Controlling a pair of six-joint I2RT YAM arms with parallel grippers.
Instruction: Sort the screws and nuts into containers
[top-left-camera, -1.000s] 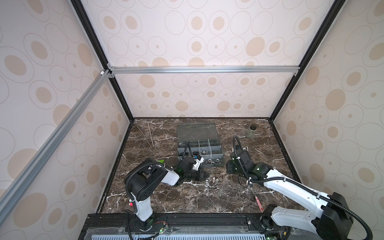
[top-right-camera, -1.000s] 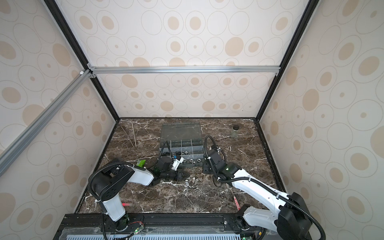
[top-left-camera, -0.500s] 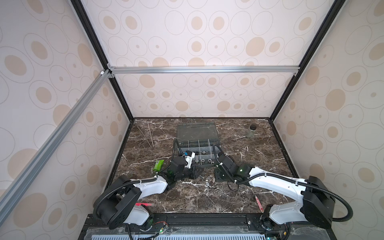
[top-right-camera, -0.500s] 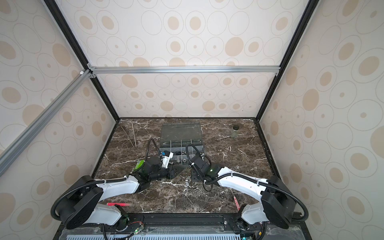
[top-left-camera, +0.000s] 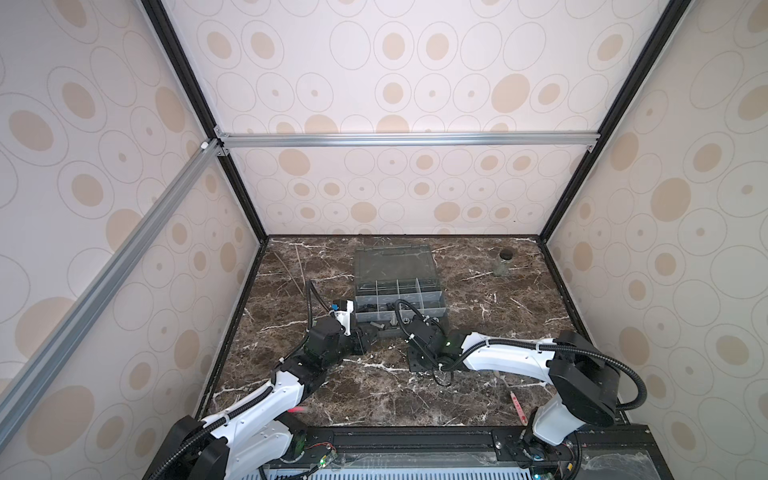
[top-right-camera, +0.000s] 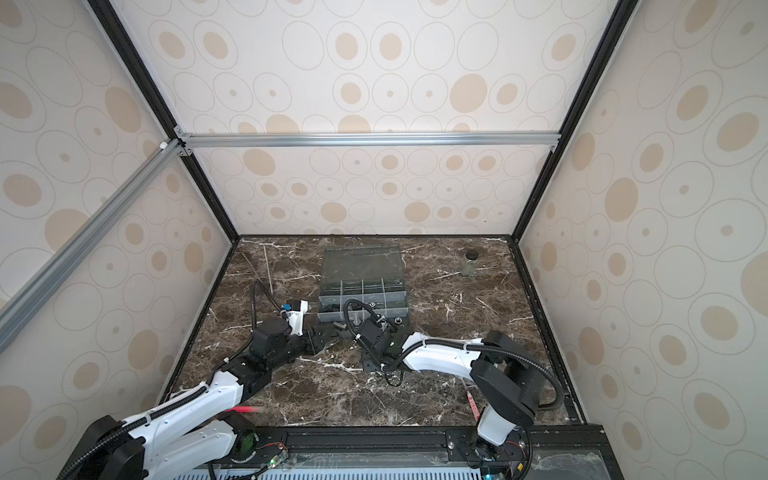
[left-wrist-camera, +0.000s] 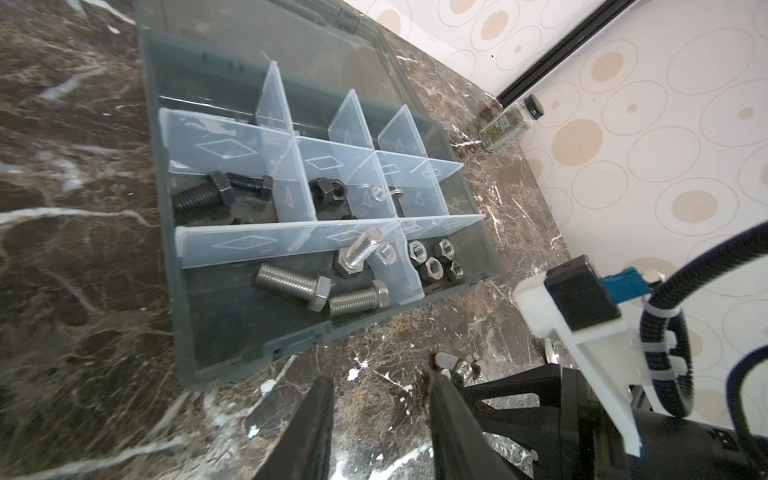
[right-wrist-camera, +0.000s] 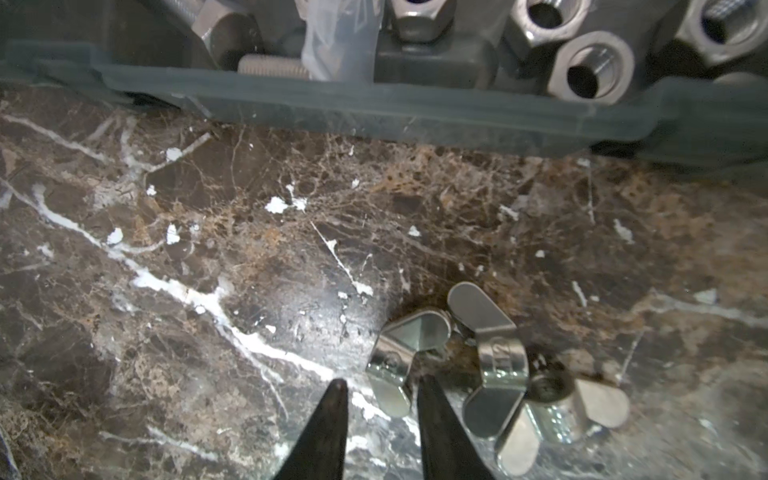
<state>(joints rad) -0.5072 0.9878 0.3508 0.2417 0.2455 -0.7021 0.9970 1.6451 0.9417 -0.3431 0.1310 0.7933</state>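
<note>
The grey organizer box (top-left-camera: 395, 266) lies with its lid open, and its containers (left-wrist-camera: 232, 345) hold sorted parts. Silver screws (left-wrist-camera: 291, 282) fill the front compartment, black screws (left-wrist-camera: 199, 195) one behind it, and nuts (left-wrist-camera: 436, 259) the front corner. Several silver wing nuts (right-wrist-camera: 498, 361) lie on the marble before the box wall (right-wrist-camera: 374, 108). My left gripper (left-wrist-camera: 382, 386) is open over bare marble, beside the wing nuts (left-wrist-camera: 457, 365). My right gripper (right-wrist-camera: 380, 386) is open a little, with one wing of a wing nut (right-wrist-camera: 390, 395) between its tips.
A small glass jar (top-left-camera: 501, 264) with a black lid stands at the back right. Thin wooden sticks (top-left-camera: 297, 266) lie at the back left. A red pen (top-left-camera: 518, 409) rests near the front right edge. Both grippers (top-right-camera: 328, 332) (top-right-camera: 380, 328) sit close together before the box.
My left gripper has drawn back to the left from the box front and opened its jaws. My right gripper has moved left along the box front to the wing nuts.
</note>
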